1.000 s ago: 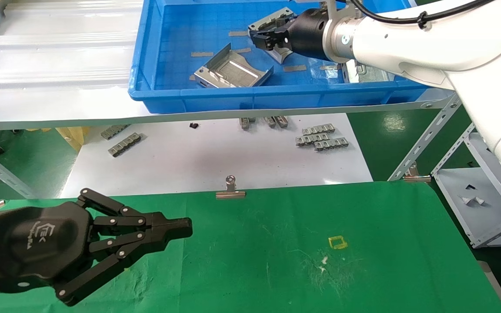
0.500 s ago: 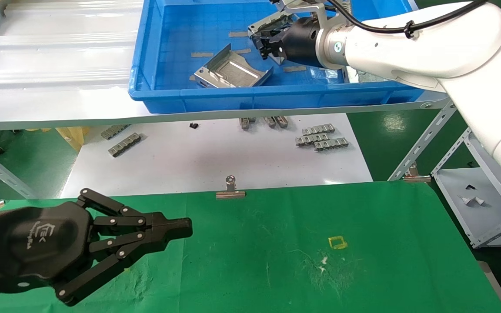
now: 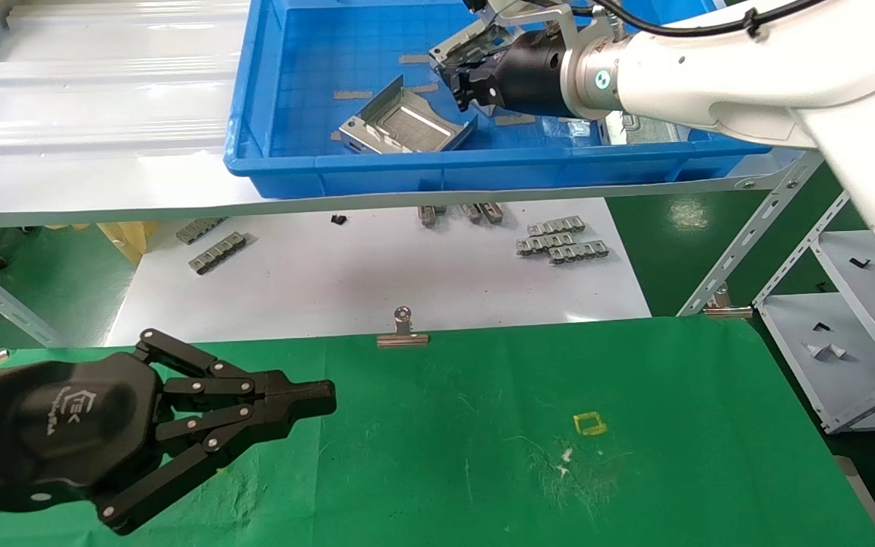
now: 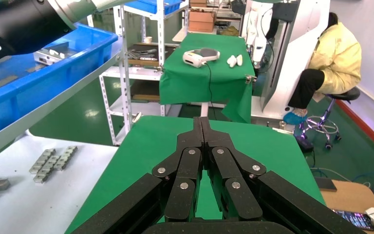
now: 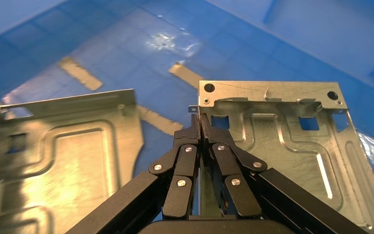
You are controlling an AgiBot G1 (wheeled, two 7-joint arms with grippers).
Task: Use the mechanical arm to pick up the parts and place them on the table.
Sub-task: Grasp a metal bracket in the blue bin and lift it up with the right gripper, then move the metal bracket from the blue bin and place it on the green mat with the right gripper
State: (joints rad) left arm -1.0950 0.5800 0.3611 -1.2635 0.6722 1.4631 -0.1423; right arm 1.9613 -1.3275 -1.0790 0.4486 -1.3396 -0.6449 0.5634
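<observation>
The right end effector [image 3: 459, 76] was seen inside the blue bin [image 3: 346, 163], its fingers [image 5: 200, 127] pressed together on the folded-up edge of a silver part [image 5: 282, 141]. That gripped part [image 3: 462, 47] was held tilted, with one edge raised off the bin floor; whether its lower edge touched the floor could not be told. Just beside it, on the left-arm side, a second part [image 3: 405, 125] lay on the bin floor, apart from the gripped one; in the right wrist view it [image 5: 63, 146] showed next to the linkage. A third piece of shiny metal [image 3: 639, 131] was partly hidden behind the white forearm [image 3: 718, 76], near the bin's front wall. Thin grey strips [image 3: 352, 95] were scattered flat over the bin floor around the parts.

Below the bin shelf, a white board [image 3: 346, 281] carried small grey toothed strips [image 3: 559, 241]. Nearer the robot, the green surface [image 3: 483, 456] was marked with a small yellow square outline [image 3: 589, 423] and clamped at its far edge by a silver clip [image 3: 403, 330]; it was well apart from the gripped part.

The left end effector [image 3: 320, 397] was held over the near left corner of the green surface, its fingers [image 4: 201, 131] closed together on nothing.
</observation>
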